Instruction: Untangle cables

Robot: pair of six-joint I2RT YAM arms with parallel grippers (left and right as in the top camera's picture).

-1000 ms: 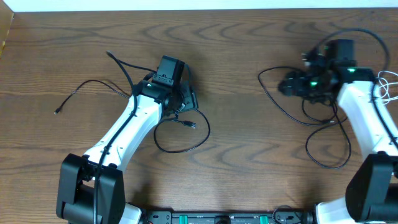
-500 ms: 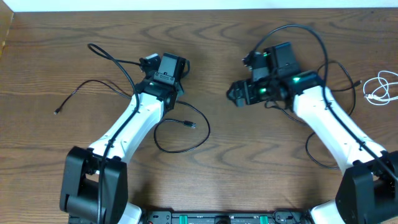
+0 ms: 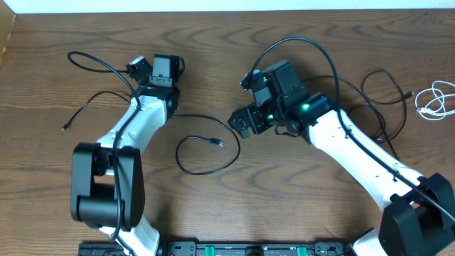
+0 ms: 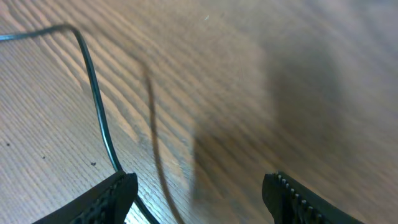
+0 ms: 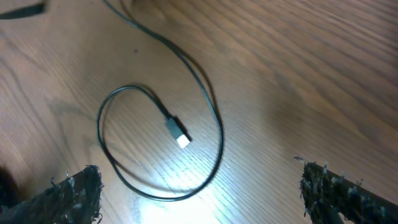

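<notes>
The long black cable (image 3: 206,171) lies left of centre on the table. It runs from a small plug (image 3: 65,128) at the far left into a loop whose other plug (image 3: 217,142) lies inside it. The white cable (image 3: 435,99) sits coiled at the right edge, apart from the black one. My right gripper (image 3: 240,122) hovers open just right of the loop. In the right wrist view the loop (image 5: 214,130) and its plug (image 5: 180,137) lie ahead of my right gripper (image 5: 205,199). My left gripper (image 3: 153,71) stands open at the upper left, and a dark cord (image 4: 96,99) passes its left finger (image 4: 115,193).
Thicker black arm wires arc from the right wrist and loop beside the right arm (image 3: 384,92). The table's back edge (image 3: 227,10) runs along the top. The arm bases stand at the front edge.
My right arm has swung left from the right side to the loop, its jaws widening. My left arm has moved up and left, away from the loop. The white cable now shows more fully.
</notes>
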